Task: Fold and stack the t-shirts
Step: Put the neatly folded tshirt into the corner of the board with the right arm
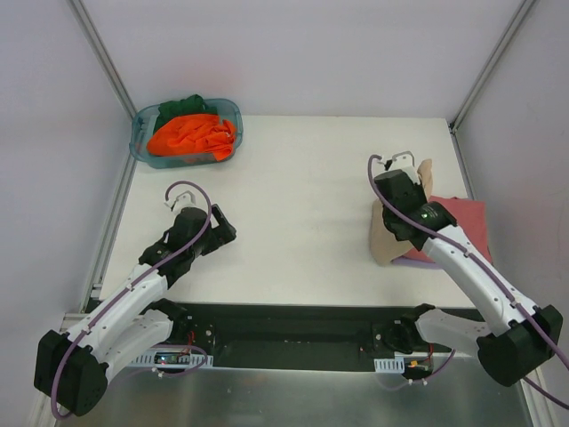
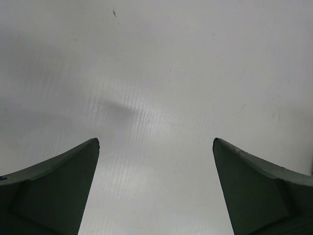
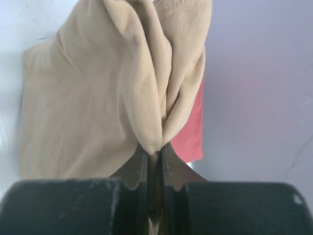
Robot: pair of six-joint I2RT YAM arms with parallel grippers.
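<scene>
Tan shirt: bunching into the right gripper, draping ahead of it.
Right gripper: clamping tight on the tan fold.
Red shirt: lying beneath the tan fabric, right of the fingertips.
Left gripper: spreading wide, gripping nothing, facing bare table.
Tub: sitting well ahead of the left gripper, at the table's far corner.

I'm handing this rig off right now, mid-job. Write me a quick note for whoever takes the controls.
Left end effector: open, empty, over bare table.
Right end effector: shut on the bunched tan shirt.
Right side: red shirt lies on the lavender shirt, both apparently folded; the tan one partly overlaps them.
Far left: tub holds the orange shirt and green shirt, crumpled.
Left to do: fold and stack tan, then orange and green.
</scene>
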